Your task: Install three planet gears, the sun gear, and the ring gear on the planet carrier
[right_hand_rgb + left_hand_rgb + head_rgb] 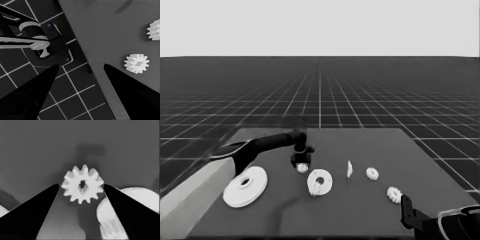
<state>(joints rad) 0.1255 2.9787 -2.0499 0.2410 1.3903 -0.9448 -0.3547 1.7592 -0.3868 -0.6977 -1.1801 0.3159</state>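
Left hand (81, 185) astride a gear (82, 184).

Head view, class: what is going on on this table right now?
The left hand is down over a small toothed gear, its fingers open on either side of it, not yet closed. Beside it lies the smaller round part, which already carries one gear. The larger round part lies apart at the table's left. Two more gears and a thin white piece wait. The right hand is parked at the corner.

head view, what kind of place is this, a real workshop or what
Most likely a simulated test scene, not a real room: a dark table stands alone on a floor grid running to a blank horizon. On it lie only white gear parts, such as the larger round part.
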